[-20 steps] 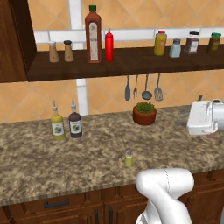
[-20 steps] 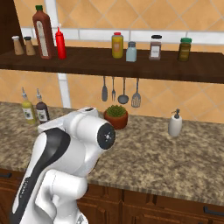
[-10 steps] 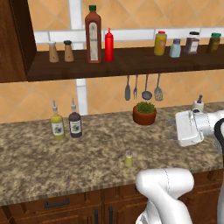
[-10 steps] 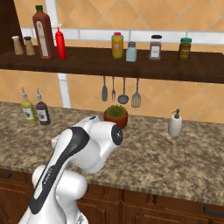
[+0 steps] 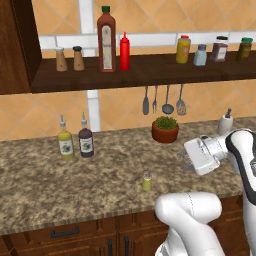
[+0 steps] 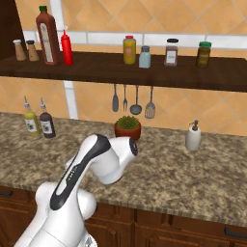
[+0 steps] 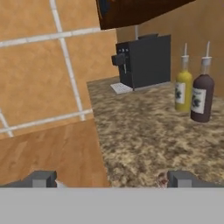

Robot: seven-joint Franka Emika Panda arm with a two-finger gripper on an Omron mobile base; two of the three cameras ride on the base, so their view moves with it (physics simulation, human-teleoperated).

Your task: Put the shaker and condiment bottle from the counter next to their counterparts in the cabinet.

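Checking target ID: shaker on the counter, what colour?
Yellow-green shaker, grey cap; clearest in the left base view.

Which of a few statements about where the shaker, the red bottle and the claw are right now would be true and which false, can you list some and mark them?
1. The shaker stands on the counter. True.
2. The condiment bottle lies on the counter. False: it stands upright on the cabinet shelf beside the tall dark red bottle.
3. The claw is open and holds nothing. True.
4. The two brown shakers stand beside the potted plant. False: they are on the shelf, left of the tall bottle.
5. The yellow spouted bottle and dark spouted bottle stand side by side on the counter. True.
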